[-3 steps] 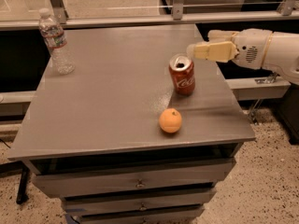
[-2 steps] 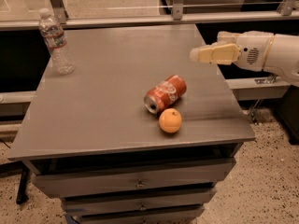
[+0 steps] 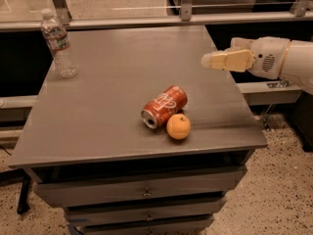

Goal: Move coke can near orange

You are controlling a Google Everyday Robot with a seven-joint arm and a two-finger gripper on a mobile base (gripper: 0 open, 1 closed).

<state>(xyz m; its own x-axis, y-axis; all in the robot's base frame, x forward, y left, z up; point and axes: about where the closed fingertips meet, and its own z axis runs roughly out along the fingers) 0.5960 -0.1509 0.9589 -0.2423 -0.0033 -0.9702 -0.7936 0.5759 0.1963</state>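
Note:
The red coke can [image 3: 164, 106] lies on its side on the grey table top [image 3: 112, 72], silver top pointing to the front left. The orange [image 3: 178, 126] sits right against the can's front right side. My gripper [image 3: 211, 60] hangs in the air over the table's right edge, up and to the right of the can, well clear of it and holding nothing.
A clear plastic water bottle [image 3: 58, 44] stands upright at the back left corner. The table's front edge is just in front of the orange. Drawers [image 3: 142, 192] sit below the top. A railing runs behind the table.
The can stood upright next to the gripper a second ago; it has tipped over and rolled to the orange. The gripper has drawn back to the right.

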